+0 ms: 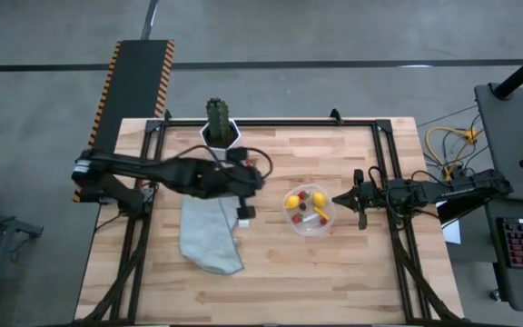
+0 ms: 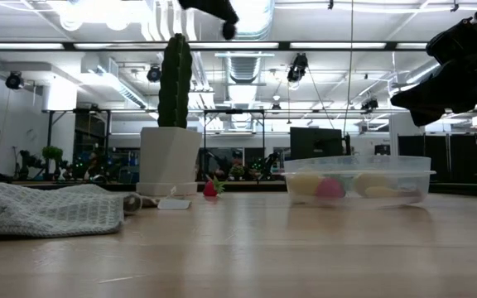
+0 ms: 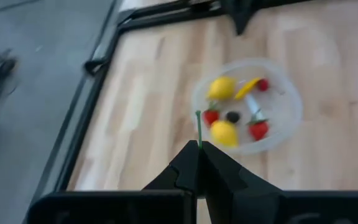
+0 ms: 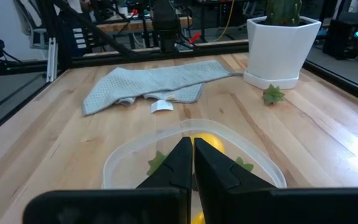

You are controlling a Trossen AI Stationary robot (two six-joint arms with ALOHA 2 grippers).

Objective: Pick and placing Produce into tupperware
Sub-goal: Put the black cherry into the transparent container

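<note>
The tub (image 1: 310, 211) sits right of centre on the table (image 1: 334, 272). In it lie two lemons (image 3: 222, 88), a yellow banana (image 3: 247, 88), red berries (image 3: 258, 129) and one dark berry (image 3: 232, 116). One more berry (image 4: 273, 94) with a green top lies on the wood just beside the white pot (image 4: 281, 47) of the cactus (image 2: 175, 80), at the far edge and well apart from the tub.

The left gripper (image 3: 198, 163) is raised above the table, left of the tub, near a grey cloth (image 1: 209, 238) and a small white tag (image 1: 242, 214). Its fingers are pressed together on a thin green stem (image 3: 198, 129) that stands up from the tips; what the stem belongs to cannot be told.

The right gripper (image 1: 341, 199) hangs just beside the tub's right rim, pointing at it. Its fingers meet with nothing between them.
</note>
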